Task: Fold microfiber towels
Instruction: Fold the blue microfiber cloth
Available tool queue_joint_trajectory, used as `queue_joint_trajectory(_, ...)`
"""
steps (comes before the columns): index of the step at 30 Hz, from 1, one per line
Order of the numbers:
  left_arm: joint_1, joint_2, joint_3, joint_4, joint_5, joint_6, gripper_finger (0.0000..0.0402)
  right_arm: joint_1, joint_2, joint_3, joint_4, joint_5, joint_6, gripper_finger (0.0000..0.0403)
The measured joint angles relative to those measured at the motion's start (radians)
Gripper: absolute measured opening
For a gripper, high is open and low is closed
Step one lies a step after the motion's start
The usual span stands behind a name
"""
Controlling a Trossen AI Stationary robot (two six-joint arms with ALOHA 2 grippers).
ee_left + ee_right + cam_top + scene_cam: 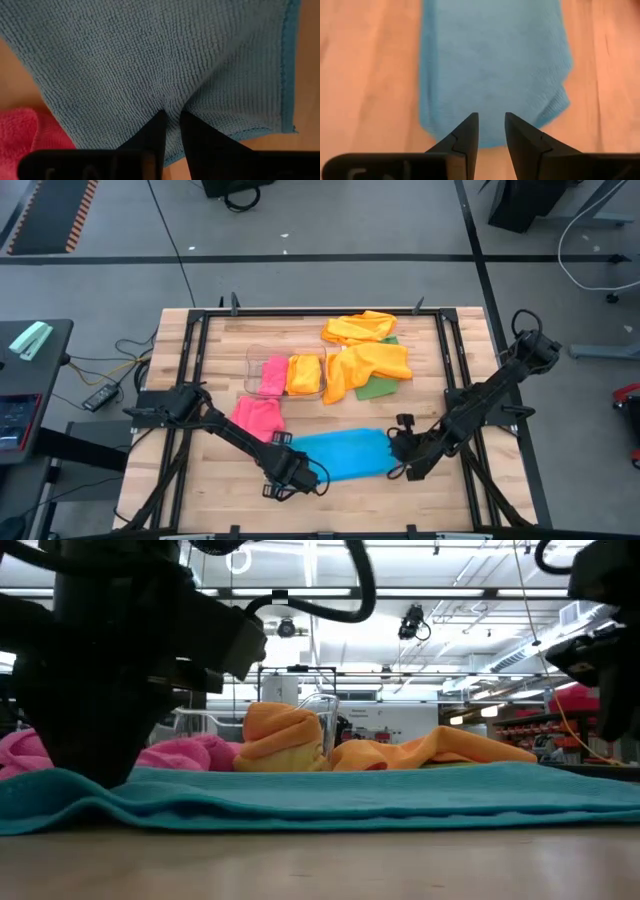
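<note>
The flat blue microfiber towel is pinched by the left end effector; the right end effector, slightly open and empty, should be closed squarely on its edge.

Both arms are down low over the near half of the table, reaching in toward each other. The left arm stretches from its base on the left side diagonally toward the near centre, wrist bent down, and the left gripper has its two dark fingers drawn close together, tips pinching a fold of the blue towel between them. The right arm comes in from the far right edge, elbow high, forearm sloping down to the near side; the right gripper hangs at the towel's other end, fingers a narrow gap apart, nothing between them.
</note>
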Motion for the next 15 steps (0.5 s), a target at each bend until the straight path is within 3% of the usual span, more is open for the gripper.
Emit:
queue_joint_trajectory(9, 0.000, 0.001, 0.007, -0.018, -0.010, 0.008, 0.0053, -0.020, 0.000, -0.001, 0.151, 0.078, -0.095, 0.0104)
queue_joint_trajectory(15, -0.012, 0.012, 0.134, -0.104, -0.047, 0.054, 0.0065, -0.021, 0.008, -0.001, 0.255, 0.067, -0.146, 0.0104)
